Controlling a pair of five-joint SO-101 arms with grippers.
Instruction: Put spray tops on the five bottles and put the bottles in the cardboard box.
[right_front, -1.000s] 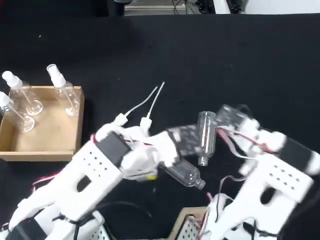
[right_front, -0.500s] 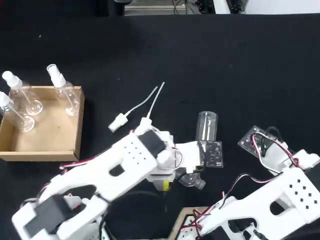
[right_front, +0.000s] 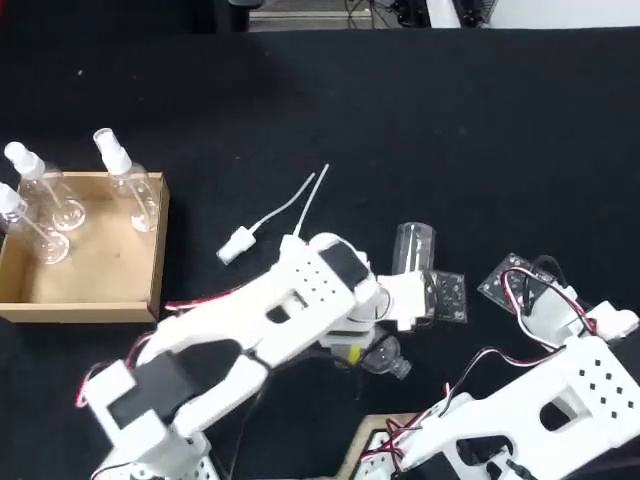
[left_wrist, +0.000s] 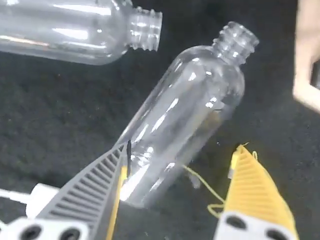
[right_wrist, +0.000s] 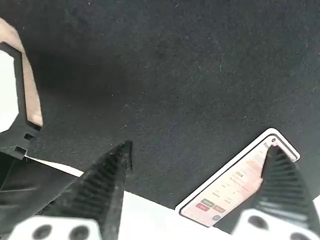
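Left wrist view: left hand (left_wrist: 182, 150) open wide, jaws straddling uncapped bottle (left_wrist: 187, 110) lying on worktop (left_wrist: 60, 100); contact unclear. Second bare bottle (left_wrist: 75, 30) just beside, necks near each other. High view: cardboard box (right_front: 158, 260) at left, three capped bottles (right_front: 128, 185) standing in it; loose spray tops (right_front: 238, 244) between box and bottles. Right hand (right_wrist: 199, 150) open wide over worktop at right, holding nothing. Judged step: grasp of fourth bottle. Next move calls for closing on mid-body and keeping neck exposed so right hand can bring top. Round wall may roll.
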